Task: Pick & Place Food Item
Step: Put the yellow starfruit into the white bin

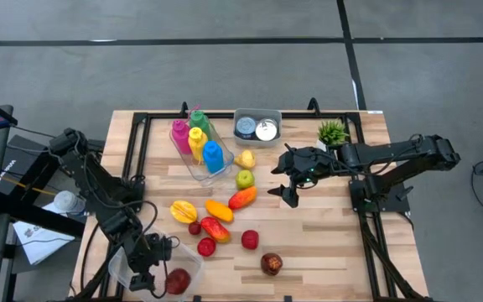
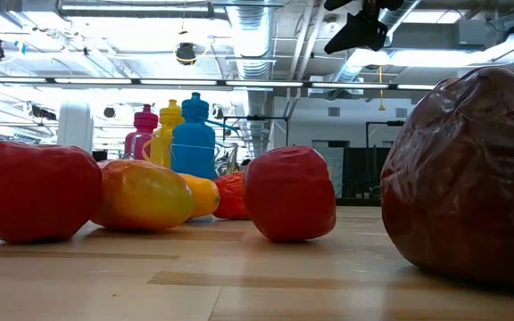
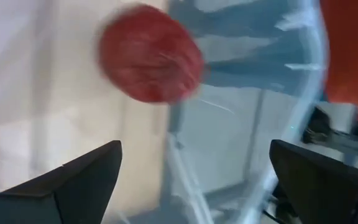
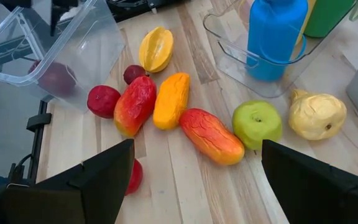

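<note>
While fruit litters the wooden table (image 1: 325,243), both arms' fingers gape empty; ceiling pipes (image 2: 257,36) beyond.

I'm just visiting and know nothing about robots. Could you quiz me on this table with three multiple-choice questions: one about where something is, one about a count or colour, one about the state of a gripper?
1. Where is the red apple nearest the left gripper?
A. In the clear plastic container at the table's near left corner
B. Beside the small green plant
C. In the grey bin

2. How many bottles stand in the clear tray?
A. Two
B. Four
C. Six

3. How is the right gripper?
A. Shut on the green apple
B. Open, empty, above the fruit
C. Shut on a bottle

Answers: 1 A, the high view shows it inside the container. 2 B, pink, green, yellow and blue. 3 B, the right wrist view shows its fingers spread with nothing between them.
</note>
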Motion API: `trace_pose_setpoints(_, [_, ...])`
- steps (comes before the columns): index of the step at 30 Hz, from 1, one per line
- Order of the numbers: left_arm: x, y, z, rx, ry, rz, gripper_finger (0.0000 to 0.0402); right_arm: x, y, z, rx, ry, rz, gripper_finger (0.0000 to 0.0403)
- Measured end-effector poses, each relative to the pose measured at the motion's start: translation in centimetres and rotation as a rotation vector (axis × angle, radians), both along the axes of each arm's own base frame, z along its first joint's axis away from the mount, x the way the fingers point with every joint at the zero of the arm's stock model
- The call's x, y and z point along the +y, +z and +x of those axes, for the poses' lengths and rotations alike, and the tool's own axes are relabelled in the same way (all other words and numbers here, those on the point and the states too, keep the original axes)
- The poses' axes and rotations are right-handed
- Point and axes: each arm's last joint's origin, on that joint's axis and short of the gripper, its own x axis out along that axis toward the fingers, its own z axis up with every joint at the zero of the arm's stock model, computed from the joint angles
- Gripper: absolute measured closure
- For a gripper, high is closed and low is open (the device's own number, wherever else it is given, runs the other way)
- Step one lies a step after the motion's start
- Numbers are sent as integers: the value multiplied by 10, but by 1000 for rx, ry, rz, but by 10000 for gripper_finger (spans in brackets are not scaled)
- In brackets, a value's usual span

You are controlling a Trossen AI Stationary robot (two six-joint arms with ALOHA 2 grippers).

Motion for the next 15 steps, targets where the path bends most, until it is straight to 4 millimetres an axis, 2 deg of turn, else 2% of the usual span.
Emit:
trace_pose_setpoints(4, [2, 16, -3, -12, -18, -126, 8, 0, 0, 0, 0, 0, 0, 63])
trace_pose_setpoints(7, [10, 38, -7, -47, 24, -256, 18, 0, 0, 0, 0, 2, 2, 63])
trace_pose_setpoints(12, [44, 75, -18, -107, 171, -427, 33, 0, 0, 0, 0, 3, 2, 63])
trace_pose_setpoints(15, [70, 93, -22, -245, 324, -463, 40, 0, 0, 0, 0, 3, 2, 63])
